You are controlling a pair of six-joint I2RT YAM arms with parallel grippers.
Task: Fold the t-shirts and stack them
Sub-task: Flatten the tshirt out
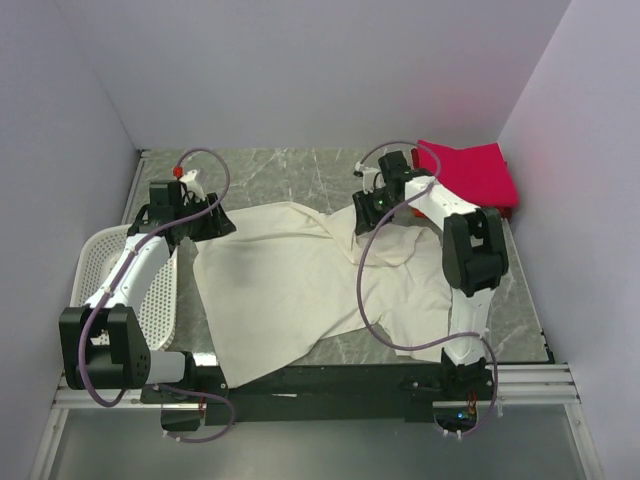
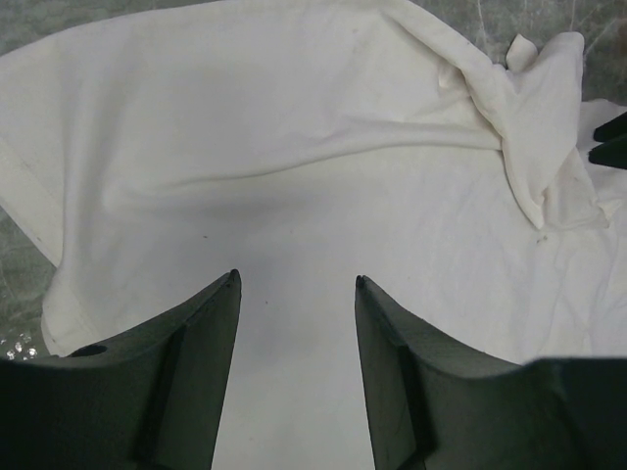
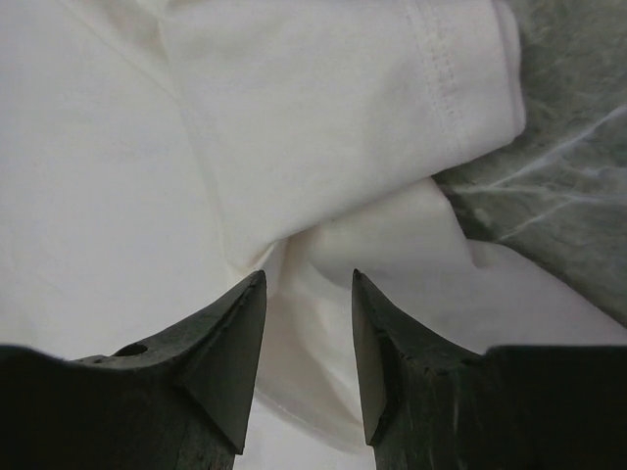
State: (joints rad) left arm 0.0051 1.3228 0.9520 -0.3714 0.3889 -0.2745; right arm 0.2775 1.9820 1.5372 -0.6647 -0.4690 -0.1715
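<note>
A large cream-white t-shirt lies spread and rumpled on the marble table. It fills the left wrist view and the right wrist view. My left gripper is open and empty above the shirt's far left edge. My right gripper is open over a bunched fold by a hemmed sleeve at the shirt's far right. A folded crimson-pink t-shirt lies at the far right corner, with an orange-red edge under it.
A white perforated basket stands at the left edge beside the left arm. Grey walls close in the table on three sides. The black mounting rail runs along the near edge.
</note>
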